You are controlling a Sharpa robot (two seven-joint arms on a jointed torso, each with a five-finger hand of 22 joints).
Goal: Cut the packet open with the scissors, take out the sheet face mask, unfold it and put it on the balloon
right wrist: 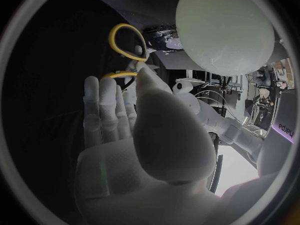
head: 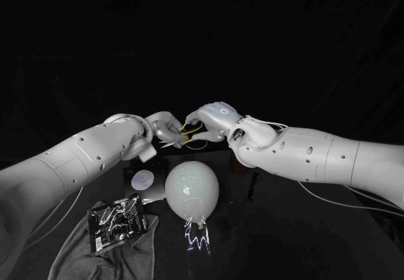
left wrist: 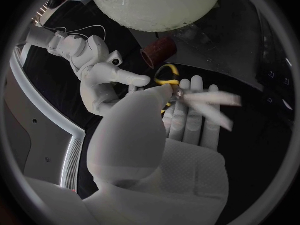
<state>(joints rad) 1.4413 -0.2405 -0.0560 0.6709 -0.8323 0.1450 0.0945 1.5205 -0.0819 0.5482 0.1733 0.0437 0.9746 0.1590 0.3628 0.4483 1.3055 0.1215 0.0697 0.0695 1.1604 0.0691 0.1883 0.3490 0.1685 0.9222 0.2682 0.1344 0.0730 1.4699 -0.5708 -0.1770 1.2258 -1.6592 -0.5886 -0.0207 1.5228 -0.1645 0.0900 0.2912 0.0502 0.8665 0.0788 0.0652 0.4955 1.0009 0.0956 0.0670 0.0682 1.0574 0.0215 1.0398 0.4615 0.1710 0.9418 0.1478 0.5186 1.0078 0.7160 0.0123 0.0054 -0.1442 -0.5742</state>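
Observation:
The yellow-handled scissors (head: 190, 139) hang above the table's far side, between my two hands. My left hand (head: 166, 129) grips them near the pivot, thumb pressed over the blades (left wrist: 209, 102), which lie across its fingers. My right hand (head: 211, 122) meets them from the other side, its thumb and fingers at the yellow loops (right wrist: 127, 40). Nearer to me the pale balloon (head: 192, 188) lies on the table; it also looms in both wrist views (left wrist: 156, 5) (right wrist: 225, 30). To the balloon's left the shiny dark packet (head: 118, 221) rests flat on a grey cloth (head: 76, 256).
A small round pale disc (head: 145, 179) sits on a dark stand just left of the balloon. A short brown cylinder (left wrist: 159, 52) stands on the table beneath the hands. A thin dark rod (head: 251, 184) lies to the right of the balloon.

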